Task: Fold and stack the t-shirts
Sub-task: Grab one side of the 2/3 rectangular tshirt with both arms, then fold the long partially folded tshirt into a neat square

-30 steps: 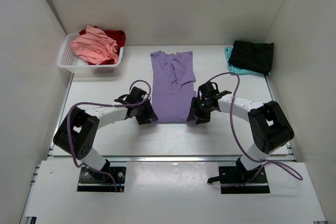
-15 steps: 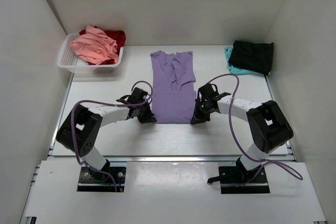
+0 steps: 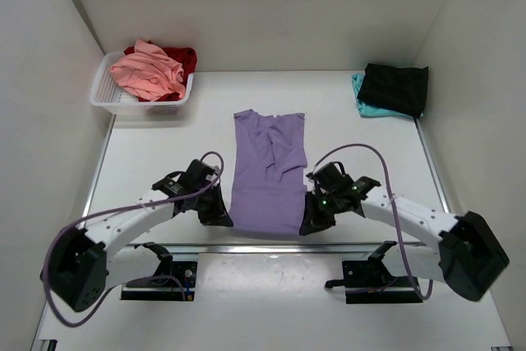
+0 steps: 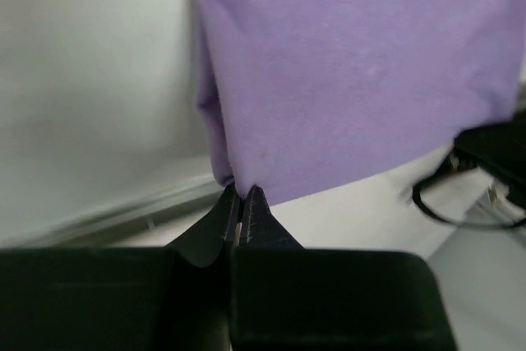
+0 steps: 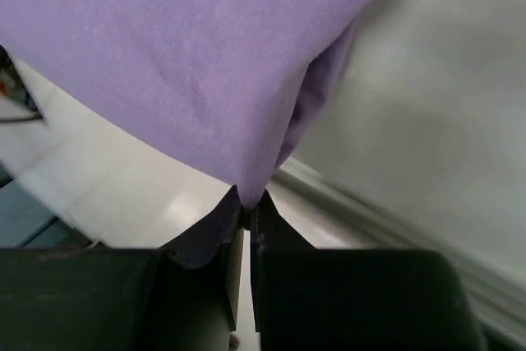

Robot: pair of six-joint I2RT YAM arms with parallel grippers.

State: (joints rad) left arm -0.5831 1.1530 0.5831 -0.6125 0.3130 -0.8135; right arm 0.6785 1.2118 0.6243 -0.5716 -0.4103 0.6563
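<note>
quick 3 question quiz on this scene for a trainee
1. True or false: the left hand and the right hand are both shut on the lavender t-shirt.
2. What lies in the white basket? A) towels B) a pink t-shirt and a red t-shirt C) socks
3. Fill in: each hand pinches a ____ corner of the lavender t-shirt (near or far).
Key: 1 true; 2 B; 3 near.
</note>
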